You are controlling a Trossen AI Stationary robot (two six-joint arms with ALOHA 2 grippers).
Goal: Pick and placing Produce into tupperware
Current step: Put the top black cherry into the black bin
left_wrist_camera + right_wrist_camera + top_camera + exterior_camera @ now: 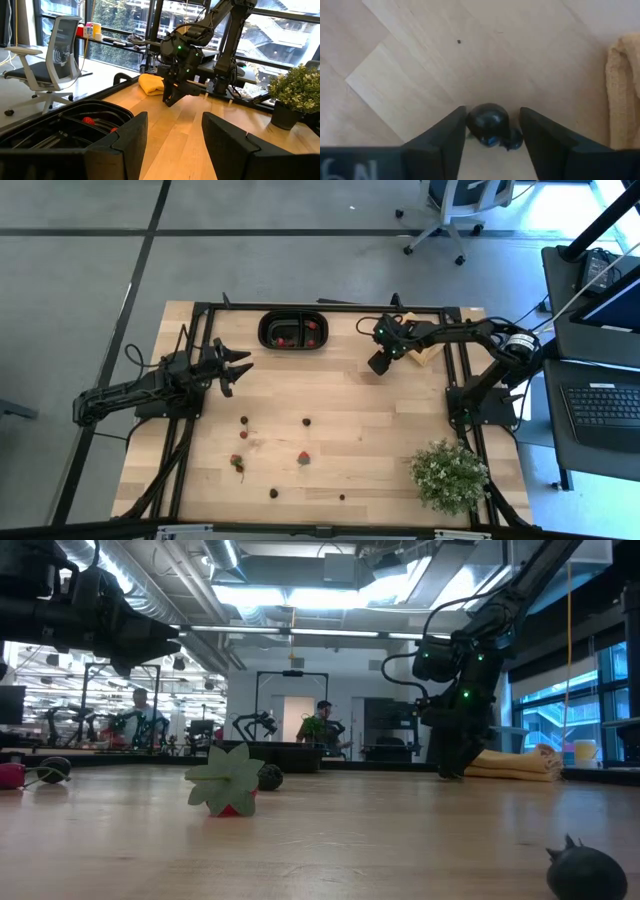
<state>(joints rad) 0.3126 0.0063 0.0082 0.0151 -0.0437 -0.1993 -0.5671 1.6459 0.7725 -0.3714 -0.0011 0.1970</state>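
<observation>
- Our right fingers [491, 131] are down at the table [340, 395], grasping a dark berry [488, 121] between them.
- Just beside them lies the yellow cloth [623, 95].
- The black tupperware [294, 329] sits farther off, red fruit inside.
- Our left fingers [236, 368] hang released beyond it.

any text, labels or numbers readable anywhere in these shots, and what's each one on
"N" and a second character like "9" or "6", pale marks on the right gripper body at the edge of the right wrist view; cut off, so uncertain.
Laptop screen beside the table in the high view: too small to read.
Nothing readable on the black tupperware, the produce or the left gripper.
</observation>
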